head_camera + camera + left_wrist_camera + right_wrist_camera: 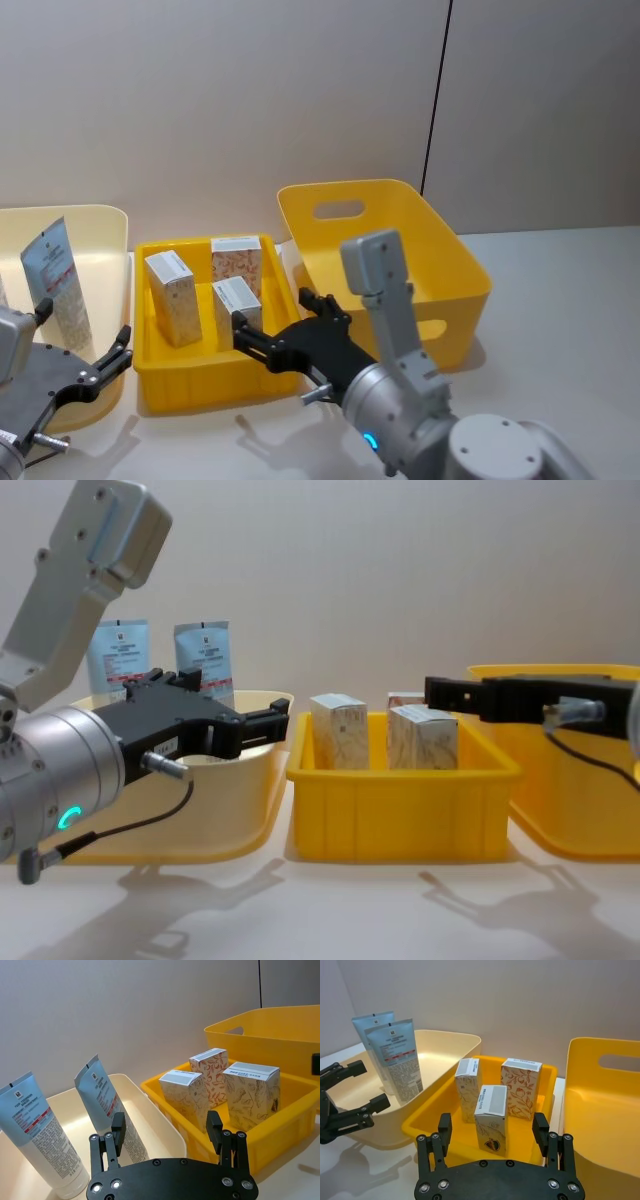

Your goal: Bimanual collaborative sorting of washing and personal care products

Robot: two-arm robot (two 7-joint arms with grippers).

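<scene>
While both arms hang over the near edge of the white worktop (560, 300), nothing is being held.

At 9 o'clock in the head view is a cream bin (110, 215). Inside it, the first squeeze tube (117, 658) and the second squeeze tube (204, 658) stand side by side. Each has its light-blue end up and its white printed end down, and each leans slightly towards the bin's far wall.

The left end effector (118, 352) hovers at about 5 o'clock of the cream bin, over its near rim. Its black fingers are spread and empty.

Just beside the cream bin, at its 3 o'clock, is a small yellow tray (200, 385) with three upright cartons in it. The pale marbled carton (172, 297) stands at 9 o'clock in the tray. The orange-leaf carton (236, 268) stands at 12 o'clock against the far wall. The nearest carton (237, 305) stands close to the centre.

The right end effector (272, 312) hovers at about 4 o'clock of the tray, just beside the nearest carton. Its fingers are spread wide and grip nothing.

A large yellow bin (380, 240) with a handle slot in its far wall sits at 3 o'clock, close beside the tray.
</scene>
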